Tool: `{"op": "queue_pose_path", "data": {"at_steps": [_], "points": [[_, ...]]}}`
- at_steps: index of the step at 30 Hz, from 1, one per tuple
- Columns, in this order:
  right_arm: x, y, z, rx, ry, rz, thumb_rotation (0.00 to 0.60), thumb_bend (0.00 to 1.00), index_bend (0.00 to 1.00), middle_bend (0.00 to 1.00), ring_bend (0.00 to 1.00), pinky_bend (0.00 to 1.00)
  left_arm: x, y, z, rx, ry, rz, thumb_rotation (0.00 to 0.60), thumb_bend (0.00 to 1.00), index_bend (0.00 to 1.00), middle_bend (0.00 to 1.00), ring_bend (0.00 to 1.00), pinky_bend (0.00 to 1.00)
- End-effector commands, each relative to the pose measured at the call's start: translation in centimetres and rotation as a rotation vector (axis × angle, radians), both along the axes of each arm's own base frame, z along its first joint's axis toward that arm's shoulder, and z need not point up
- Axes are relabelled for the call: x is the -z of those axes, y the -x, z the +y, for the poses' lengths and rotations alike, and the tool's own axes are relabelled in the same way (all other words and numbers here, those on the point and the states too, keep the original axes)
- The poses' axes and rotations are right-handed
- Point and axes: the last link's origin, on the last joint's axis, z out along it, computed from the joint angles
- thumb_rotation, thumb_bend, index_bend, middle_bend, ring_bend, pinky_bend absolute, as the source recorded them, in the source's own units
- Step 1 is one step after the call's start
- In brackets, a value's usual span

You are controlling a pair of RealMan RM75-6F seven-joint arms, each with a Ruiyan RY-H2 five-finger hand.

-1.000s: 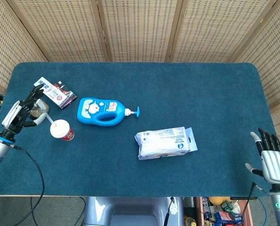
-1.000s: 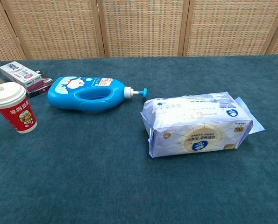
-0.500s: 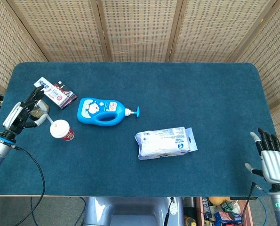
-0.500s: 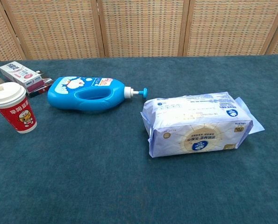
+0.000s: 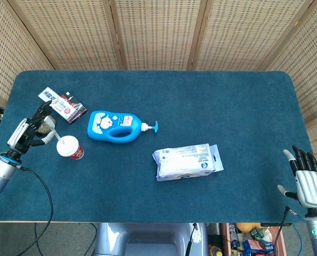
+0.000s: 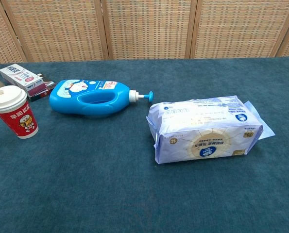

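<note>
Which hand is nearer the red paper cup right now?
Left. The left hand sits just left of the red paper cup, close to its straw. The right hand is far off at the table's near right corner, beyond the wipes pack.

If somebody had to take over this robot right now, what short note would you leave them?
Left hand: half open, fingers curled, holding nothing, at the table's left edge just beside the red paper cup and its straw.
Right hand: open, idle at the near right corner, far from everything.
On the table: blue pump bottle lying on its side, wipes pack mid-table, small box behind the cup.
Done: nothing lifted.
Left: the cup stands upright, not yet gripped.
</note>
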Motion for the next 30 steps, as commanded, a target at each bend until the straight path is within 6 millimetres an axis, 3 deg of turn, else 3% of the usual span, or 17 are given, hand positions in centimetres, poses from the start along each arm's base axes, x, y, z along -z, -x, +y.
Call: {"op": "queue_pose_path", "data": {"at_steps": [1,12,26,28,30], "points": [[0.0,0.0,0.0,0.000,0.000,-0.001,0.600,0.00,0.00,0.00,0.00,0.00,1.0,0.6,-0.1,-0.028,0.018,-0.013,0.600,0.44,0.55,0.00,0.00,0.00],[-0.2,0.1,0.0,0.005,0.004,-0.010,0.600,0.00,0.00,0.00,0.00,0.00,3.0,2.4,0.0,-0.077,0.044,0.003,0.600,0.44,0.55,0.00,0.00,0.00],[-0.3,0.1,-0.1,0.006,0.005,-0.011,0.600,0.00,0.00,0.00,0.00,0.00,3.8,2.9,-0.1,-0.077,0.079,0.035,0.600,0.44,0.55,0.00,0.00,0.00],[-0.3,0.1,-0.1,0.005,0.005,-0.011,0.600,0.00,0.00,0.00,0.00,0.00,3.6,3.0,-0.1,-0.073,0.071,0.056,0.600,0.44,0.49,0.00,0.00,0.00],[-0.2,0.1,0.0,0.004,0.004,-0.011,0.600,0.00,0.00,0.00,0.00,0.00,3.6,3.0,-0.2,-0.068,0.074,0.070,0.600,0.44,0.29,0.00,0.00,0.00]]}}
